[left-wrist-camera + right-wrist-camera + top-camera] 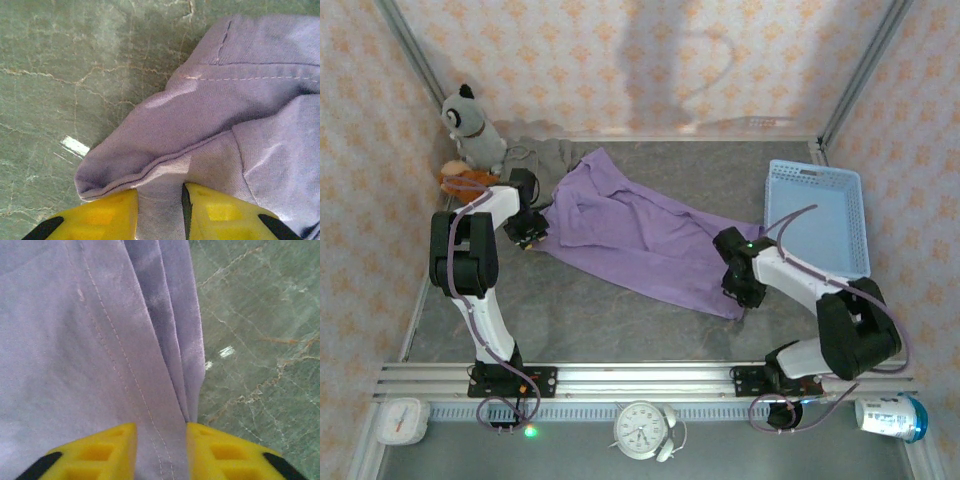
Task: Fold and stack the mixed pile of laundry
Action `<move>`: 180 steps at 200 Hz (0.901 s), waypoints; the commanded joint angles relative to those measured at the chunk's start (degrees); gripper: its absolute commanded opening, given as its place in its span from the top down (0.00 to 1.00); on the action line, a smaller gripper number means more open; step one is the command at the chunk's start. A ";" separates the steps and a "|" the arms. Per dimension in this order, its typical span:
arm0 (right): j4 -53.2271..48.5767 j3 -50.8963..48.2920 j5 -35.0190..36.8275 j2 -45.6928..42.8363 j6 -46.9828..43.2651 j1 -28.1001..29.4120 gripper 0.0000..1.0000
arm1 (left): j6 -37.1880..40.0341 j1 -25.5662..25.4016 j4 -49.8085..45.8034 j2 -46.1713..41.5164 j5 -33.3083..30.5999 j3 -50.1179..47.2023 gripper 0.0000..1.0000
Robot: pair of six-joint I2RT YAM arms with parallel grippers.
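The lavender garment (640, 235) lies spread diagonally on the tabletop (610, 325), from far left to near right of centre. The small taupe garment (542, 155) sits crumpled just beyond its far-left end (beside the plush toys (472, 130)). The left end effector (160, 212) is part open over the garment's left edge. The right end effector (161, 452) straddles the hemmed near-right edge, fingers narrowly parted with cloth between; whether it squeezes I cannot tell.

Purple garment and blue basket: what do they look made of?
The purple garment looks like soft matte knit cloth, maybe cotton: it creases and shows stitched seams. The blue basket looks like rigid, smooth plastic, with moulded slatted walls.
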 commanded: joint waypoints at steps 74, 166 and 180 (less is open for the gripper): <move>-3.84 -0.84 1.94 -0.81 -1.37 0.32 0.55 | 0.02 0.49 -1.00 0.64 0.47 -0.03 0.71; -12.36 2.90 -0.74 -9.59 -0.69 1.06 1.00 | -0.09 0.47 -1.27 0.90 0.49 -0.02 0.71; -14.77 1.72 -3.67 -13.48 0.98 2.11 1.00 | -0.14 0.50 -1.23 1.12 0.44 0.22 0.71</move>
